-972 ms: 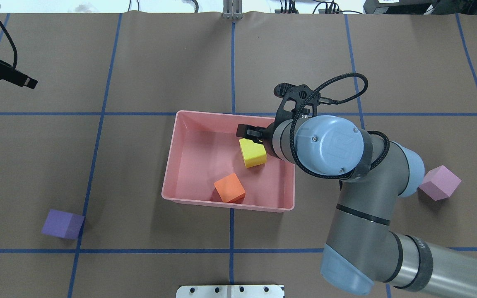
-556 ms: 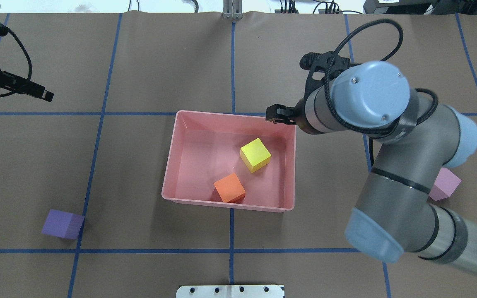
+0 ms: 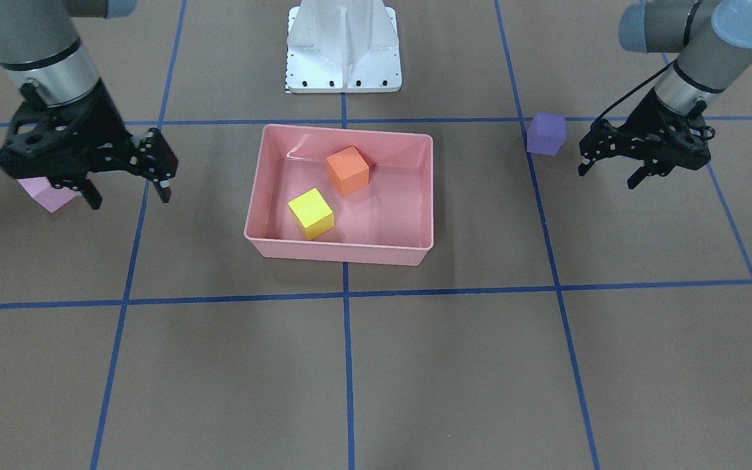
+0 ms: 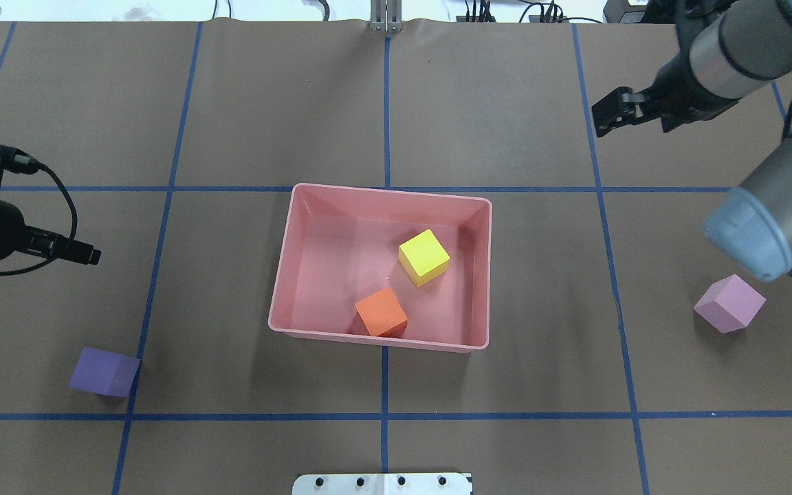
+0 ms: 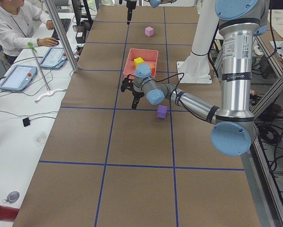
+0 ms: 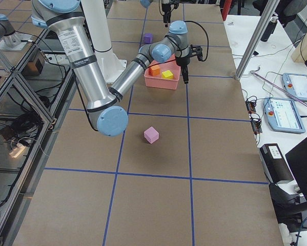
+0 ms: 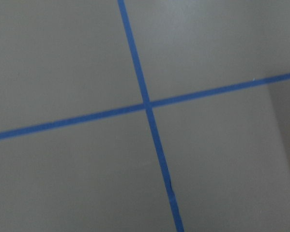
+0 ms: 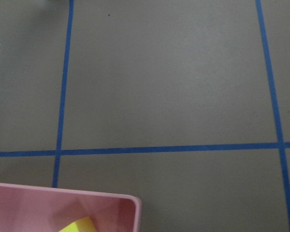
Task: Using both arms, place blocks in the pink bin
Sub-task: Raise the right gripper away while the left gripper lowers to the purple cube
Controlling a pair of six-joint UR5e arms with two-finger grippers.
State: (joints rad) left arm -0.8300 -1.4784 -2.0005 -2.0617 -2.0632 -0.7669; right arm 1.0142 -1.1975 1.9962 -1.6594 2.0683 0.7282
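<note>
Jaws spread on both, nothing held. Front view: my right gripper [image 3: 131,199] half hides the pink cube [image 3: 46,194]. My left gripper [image 3: 608,177] is near the purple cube [image 3: 546,134], not touching it. The yellow cube [image 3: 311,213] and orange cube [image 3: 348,170] lie apart in the bin [image 3: 337,251]. The table [image 3: 480,365] is brown, gridded with blue tape [image 3: 454,292].

Overhead: both arms are cut off at the edges. The pink cube shows whole, well apart from the right gripper.

Left side view: an operator [image 5: 13,21] sits at a side desk [image 5: 18,94]. The right gripper is far and tiny.

Left wrist: just table and a tape crossing.

Right wrist: a bin corner with a yellow sliver.
</note>
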